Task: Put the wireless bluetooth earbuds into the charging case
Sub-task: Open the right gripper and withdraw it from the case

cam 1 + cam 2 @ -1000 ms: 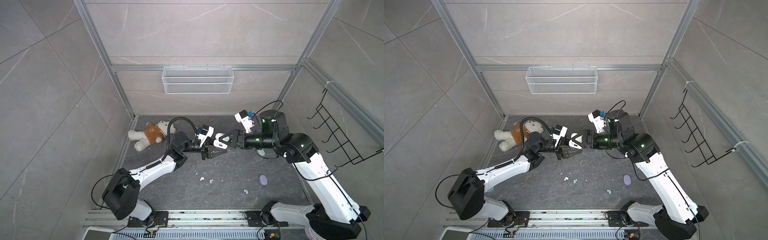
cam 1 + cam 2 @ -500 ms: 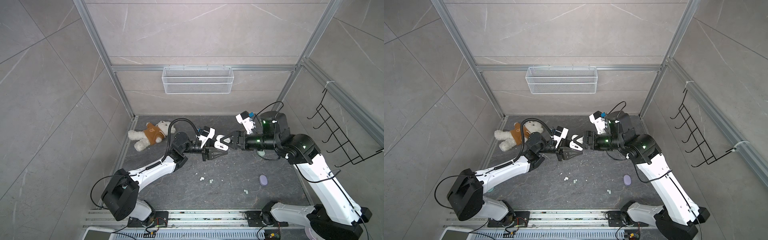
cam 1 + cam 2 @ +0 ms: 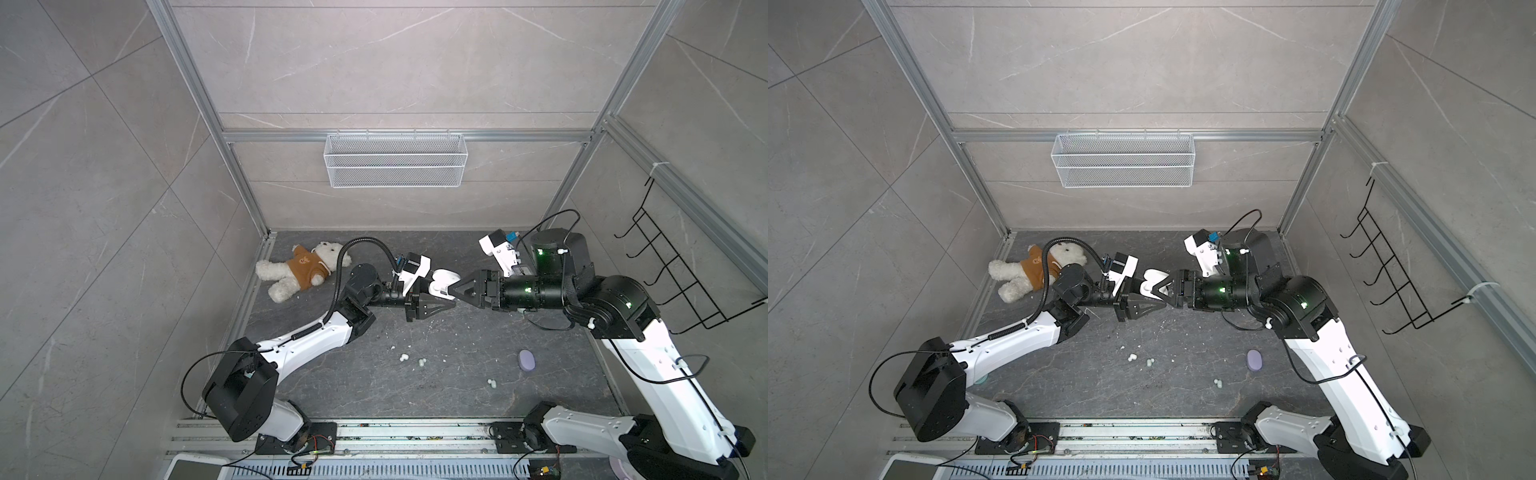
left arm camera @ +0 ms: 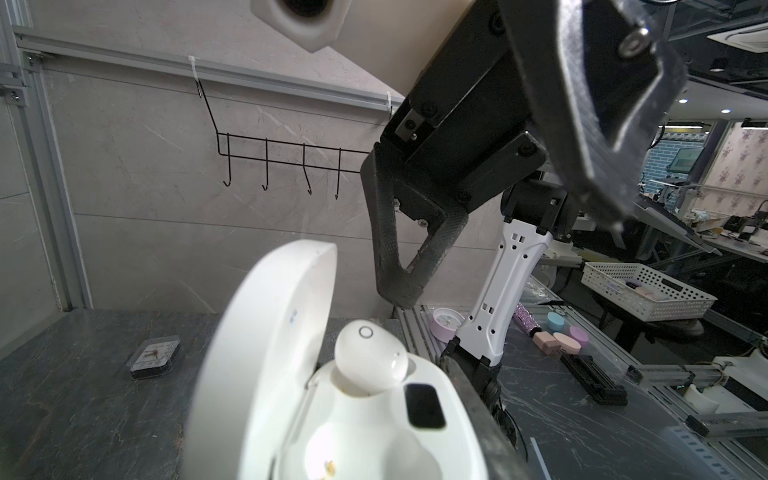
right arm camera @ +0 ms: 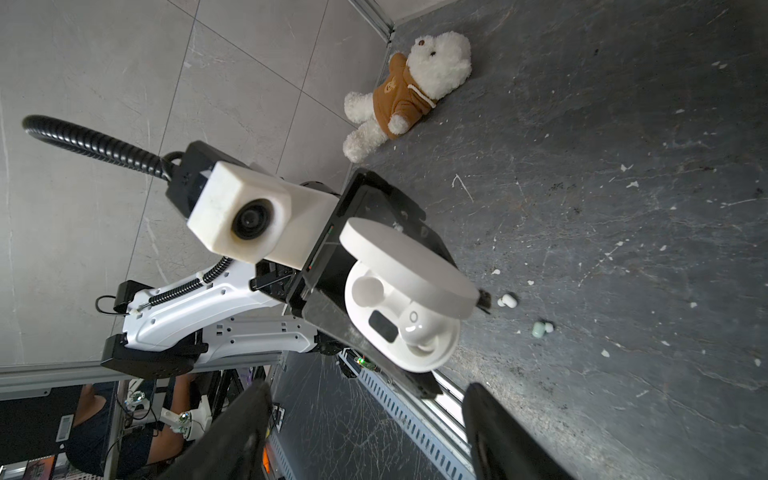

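1. Where the two arms meet above the far half of the surface [image 3: 457, 399], the left gripper [image 3: 440, 297] is pinching the white charging case [image 3: 444, 279], with its fingers pressed against the body on both sides.
2. The case is held clear of the surface, and its lid [image 4: 266, 353] is swung open.
3. One white earbud [image 4: 370, 360] sits in a socket of the case, its rounded back standing proud of the rim. The neighbouring socket [image 4: 365, 453] is empty.
4. The right gripper [image 3: 459, 292] faces the open case and is just beside it. Its jaws are spread, with nothing between them.
5. In the left wrist view, one of the right gripper's fingers [image 4: 395, 249] hangs above the seated earbud, apart from it.
6. Loose earbuds lie toward the front edge of the surface. A white one [image 3: 404, 357] and a mint one [image 3: 422, 363] lie just beside each other near the middle. Another mint one [image 3: 491, 382] lies closer to the front edge.
7. A lilac oval object [image 3: 527, 360] lies near the right edge.
8. A teddy bear [image 3: 299, 270] lies in the far left corner.
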Robot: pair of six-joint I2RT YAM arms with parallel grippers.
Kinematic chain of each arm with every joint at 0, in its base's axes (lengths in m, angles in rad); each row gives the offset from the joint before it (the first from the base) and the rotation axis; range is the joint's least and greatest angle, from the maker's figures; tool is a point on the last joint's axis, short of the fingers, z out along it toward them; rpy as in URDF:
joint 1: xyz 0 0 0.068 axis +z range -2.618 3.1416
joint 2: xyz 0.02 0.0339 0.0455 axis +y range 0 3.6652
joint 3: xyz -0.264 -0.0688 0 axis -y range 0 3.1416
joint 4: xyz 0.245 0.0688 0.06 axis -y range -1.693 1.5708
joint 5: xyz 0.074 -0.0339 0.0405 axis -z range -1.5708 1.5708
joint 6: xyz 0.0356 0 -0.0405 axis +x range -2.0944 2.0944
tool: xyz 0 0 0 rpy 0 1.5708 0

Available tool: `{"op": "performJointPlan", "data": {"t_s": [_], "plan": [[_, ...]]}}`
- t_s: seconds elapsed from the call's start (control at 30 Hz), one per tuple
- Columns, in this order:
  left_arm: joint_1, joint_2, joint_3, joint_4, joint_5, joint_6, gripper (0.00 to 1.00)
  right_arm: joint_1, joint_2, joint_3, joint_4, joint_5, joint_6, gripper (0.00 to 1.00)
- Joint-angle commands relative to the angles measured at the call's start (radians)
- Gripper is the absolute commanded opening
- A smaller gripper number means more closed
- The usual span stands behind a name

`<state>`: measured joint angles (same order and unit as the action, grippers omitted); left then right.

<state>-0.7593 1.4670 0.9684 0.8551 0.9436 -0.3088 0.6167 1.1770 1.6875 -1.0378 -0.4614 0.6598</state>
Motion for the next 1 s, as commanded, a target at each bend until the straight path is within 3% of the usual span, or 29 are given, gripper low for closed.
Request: {"op": "performJointPlan", "data": {"t_s": [0.0,0.73,0.97], "plan": [[0.000,-0.013,0.006,0.032,-0.007,0.031,0.11,0.014,0.007,-0.006,0.044,-0.028,0.015,0.75],[0.001,-0.019,-0.006,0.022,-0.021,0.035,0.11,0.020,0.053,0.049,0.031,-0.025,-0.016,0.75],[0.054,-0.048,-0.065,0.009,-0.050,0.015,0.11,0.024,-0.010,-0.001,0.004,-0.009,0.007,0.75]]}}
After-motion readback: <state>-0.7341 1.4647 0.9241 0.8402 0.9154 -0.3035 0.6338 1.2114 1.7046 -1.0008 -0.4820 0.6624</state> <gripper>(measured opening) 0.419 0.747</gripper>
